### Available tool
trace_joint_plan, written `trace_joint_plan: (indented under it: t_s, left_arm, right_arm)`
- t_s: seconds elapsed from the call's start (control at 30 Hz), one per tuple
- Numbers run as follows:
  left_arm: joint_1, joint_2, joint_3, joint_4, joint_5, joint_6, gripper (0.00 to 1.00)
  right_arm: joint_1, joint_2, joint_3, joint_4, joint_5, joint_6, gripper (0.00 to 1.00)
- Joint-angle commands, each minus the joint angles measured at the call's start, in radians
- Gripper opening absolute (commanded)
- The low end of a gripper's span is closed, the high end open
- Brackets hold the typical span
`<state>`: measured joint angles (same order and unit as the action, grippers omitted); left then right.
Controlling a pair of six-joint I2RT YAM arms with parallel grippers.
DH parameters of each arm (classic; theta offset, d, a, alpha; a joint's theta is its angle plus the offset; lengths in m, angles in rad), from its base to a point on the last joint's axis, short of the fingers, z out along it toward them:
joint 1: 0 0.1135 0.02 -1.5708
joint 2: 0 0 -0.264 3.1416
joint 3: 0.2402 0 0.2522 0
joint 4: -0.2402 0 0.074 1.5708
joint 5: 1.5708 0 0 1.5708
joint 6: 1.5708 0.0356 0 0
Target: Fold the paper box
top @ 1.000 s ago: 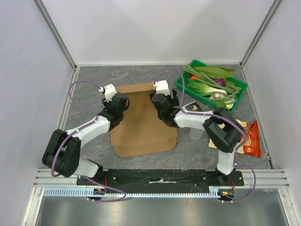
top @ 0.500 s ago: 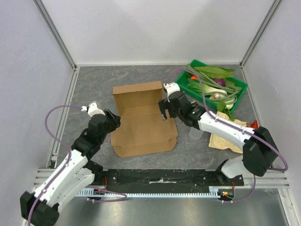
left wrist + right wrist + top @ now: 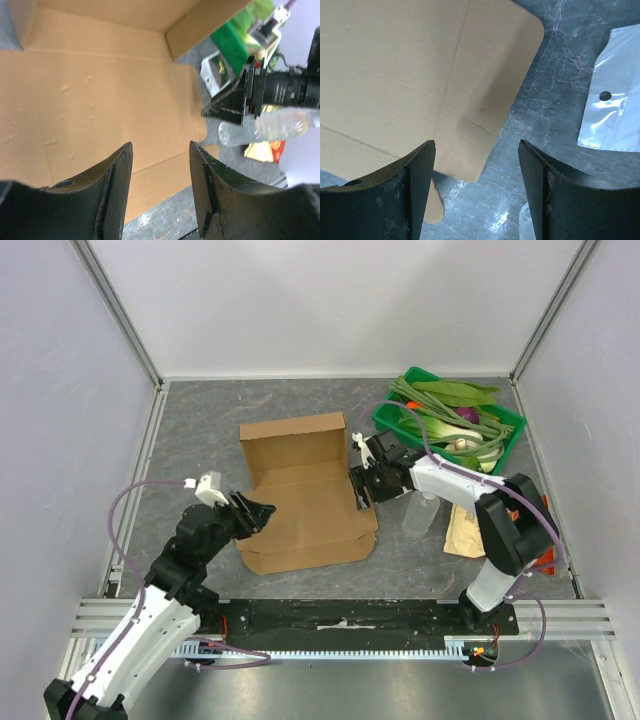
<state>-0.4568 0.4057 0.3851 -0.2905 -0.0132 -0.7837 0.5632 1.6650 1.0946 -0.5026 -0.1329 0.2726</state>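
- The grey table (image 3: pixel 200 430) carries everything; there is one work surface, walled on three sides.
- One paper box (image 3: pixel 305 520) lies in the middle of it, between the two arms. Its base is flat, its far panel (image 3: pixel 295 438) stands raised, and its side flaps are down, so I judge the fold barely under way, at the stage of raising the sides.
- One green tray (image 3: pixel 508 440), far right and apart from the box, holds a pile of leafy vegetables (image 3: pixel 445 400) too tangled to count.
- One clear bottle (image 3: pixel 420 512) lies just right of the box; beyond it are a tan bag (image 3: pixel 462 532) and one orange snack bag (image 3: pixel 541 540), mostly hidden by the right arm.
- There are two grippers; the left gripper (image 3: pixel 260 510) hovers over the box's near-left edge, its jaws moderately apart with nothing between them, only cardboard beneath.
- The right gripper (image 3: pixel 360 488) hangs over the right edge, its jaws wide and empty above one rounded flap (image 3: pixel 485 100).
- Next, as I read it, each gripper must get a finger under its side flap and lift it along the crease; flat cardboard on the table leaves little to catch.
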Motion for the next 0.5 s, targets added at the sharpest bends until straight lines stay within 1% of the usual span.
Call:
trace_joint_plan:
  t_s: [0.0,0.03,0.1,0.13,0.17,0.23,0.27,0.3,0.33,0.37,0.4,0.43,0.47]
  left_arm:
    - [-0.002,0.113,-0.064,0.177,0.244,0.058,0.55]
    - [-0.003,0.172,-0.074,0.215,0.283,0.055,0.52]
    - [-0.02,0.238,-0.086,0.285,0.346,0.04,0.5]
    - [-0.04,0.266,-0.087,0.322,0.352,0.038,0.5]
    - [-0.112,0.313,-0.083,0.336,0.332,0.046,0.49]
    - [-0.221,0.346,-0.052,0.346,0.205,0.066,0.5]
    - [-0.337,0.39,-0.039,0.349,0.158,0.086,0.5]
    - [-0.391,0.415,-0.013,0.364,0.078,0.096,0.5]
    - [-0.439,0.447,0.0,0.376,0.047,0.109,0.5]
    - [-0.524,0.476,0.012,0.39,0.018,0.122,0.51]
    - [-0.563,0.543,0.038,0.404,-0.049,0.156,0.53]
    - [-0.603,0.576,0.057,0.41,-0.08,0.175,0.54]
    - [-0.67,0.609,0.078,0.404,-0.106,0.235,0.55]
  right_arm:
    - [-0.005,0.073,-0.005,-0.014,-0.011,-0.03,0.74]
    - [-0.008,0.078,-0.012,-0.005,-0.013,-0.026,0.73]
    - [-0.008,0.088,-0.027,0.019,-0.022,-0.012,0.72]
    - [-0.008,0.09,-0.033,0.027,-0.034,-0.01,0.7]
    - [-0.008,0.087,-0.039,0.038,-0.04,-0.006,0.7]
    - [-0.009,0.082,-0.062,0.065,-0.056,0.0,0.68]
    - [-0.009,0.084,-0.067,0.071,-0.056,0.004,0.66]
    - [-0.011,0.085,-0.074,0.084,-0.06,0.007,0.64]
    - [-0.016,0.085,-0.081,0.091,-0.068,0.013,0.56]
    - [-0.019,0.076,-0.087,0.104,-0.08,0.019,0.5]
    - [-0.022,0.067,-0.105,0.128,-0.094,0.025,0.44]
    - [-0.028,0.058,-0.111,0.142,-0.114,0.034,0.35]
    - [-0.029,0.039,-0.119,0.148,-0.111,0.045,0.28]
